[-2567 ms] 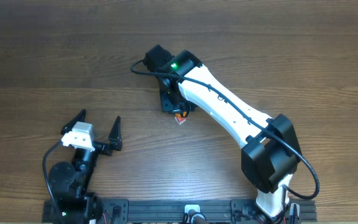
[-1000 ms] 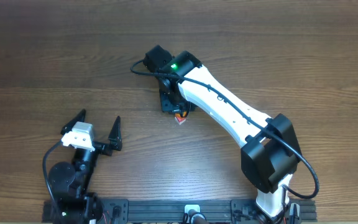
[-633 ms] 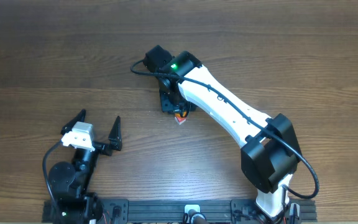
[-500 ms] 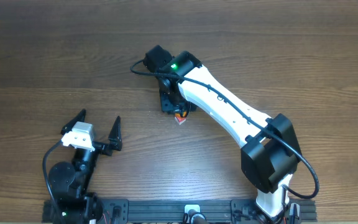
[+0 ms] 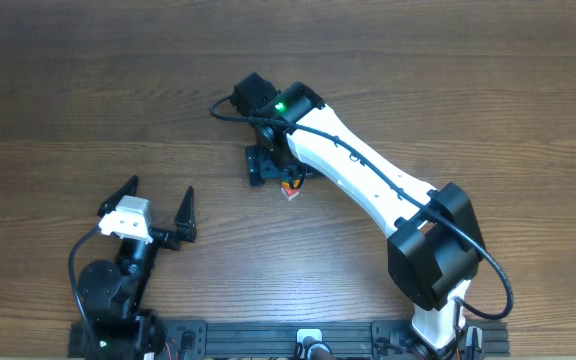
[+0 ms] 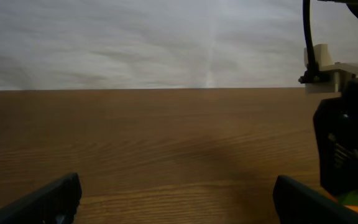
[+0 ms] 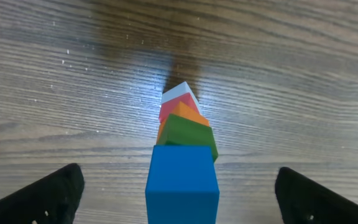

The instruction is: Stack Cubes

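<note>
R gripper (image 7: 179, 183) spread wide, empty, over mid-table cube stack (image 7: 183, 140) — stack's crooked, so if I lift skewed I'll clip + topple it.

**Tower of cubes (image 7: 182, 155) stands on wooden table (image 5: 488, 90)**

The dark, wood-grained table carries a single tower of cubes near its middle. Its lowest piece, a white cube (image 7: 178, 93), rests directly on the boards. Red, orange, green and blue cubes rise above it, slightly askew. A black rail (image 5: 248, 330) runs along the near edge.

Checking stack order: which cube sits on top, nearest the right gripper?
The blue cube: it tops the stack, with the green cube, orange cube, red cube and pale cube below.
</note>
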### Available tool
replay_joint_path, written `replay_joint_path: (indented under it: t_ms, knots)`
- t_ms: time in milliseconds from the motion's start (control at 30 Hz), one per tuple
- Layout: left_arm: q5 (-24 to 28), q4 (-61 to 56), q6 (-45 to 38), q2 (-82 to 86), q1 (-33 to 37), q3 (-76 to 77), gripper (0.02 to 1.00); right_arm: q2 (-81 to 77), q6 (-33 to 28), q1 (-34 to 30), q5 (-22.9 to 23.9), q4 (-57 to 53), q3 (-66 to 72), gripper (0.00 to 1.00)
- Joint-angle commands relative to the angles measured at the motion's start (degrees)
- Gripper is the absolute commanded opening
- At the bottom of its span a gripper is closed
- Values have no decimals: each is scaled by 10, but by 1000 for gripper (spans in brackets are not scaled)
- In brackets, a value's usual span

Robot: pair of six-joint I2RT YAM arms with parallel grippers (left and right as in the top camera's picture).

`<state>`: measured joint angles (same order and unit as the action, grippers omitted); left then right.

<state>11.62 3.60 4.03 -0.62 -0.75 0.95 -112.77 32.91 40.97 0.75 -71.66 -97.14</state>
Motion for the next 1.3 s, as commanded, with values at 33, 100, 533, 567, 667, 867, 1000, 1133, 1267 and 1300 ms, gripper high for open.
replay_joint_path:
  t_ms: [33,100,533,567,667,867,1000,1133,1267,1300]
  knots:
    - [-1,-3,-10,4,-3,-6,998,-8,-10,3,4,1,8,991]
    - [-1,-3,-10,4,-3,-6,998,-7,-23,2,8,2,8,991]
    - [-1,-3,-10,4,-3,-6,1000,142,-128,-77,38,-28,-77,993]
    - [-1,-3,-10,4,-3,-6,1000,160,-140,-91,38,-27,-80,993]
    - [-1,-3,-10,4,-3,-6,1000,228,-172,-138,33,-25,-81,993]
    - [-1,-3,-10,4,-3,-6,1000,381,-233,-213,69,-17,-37,991]
    - [-1,-3,-10,4,-3,-6,1000,492,-245,-292,91,32,71,991]
    - [-1,-3,-10,4,-3,-6,1000,606,-284,-384,15,109,205,991]
    - [-1,-3,-10,4,-3,-6,1000,723,-311,-428,-20,216,338,991]
    - [-1,-3,-10,4,-3,-6,1000,749,-311,-432,-20,246,369,991]
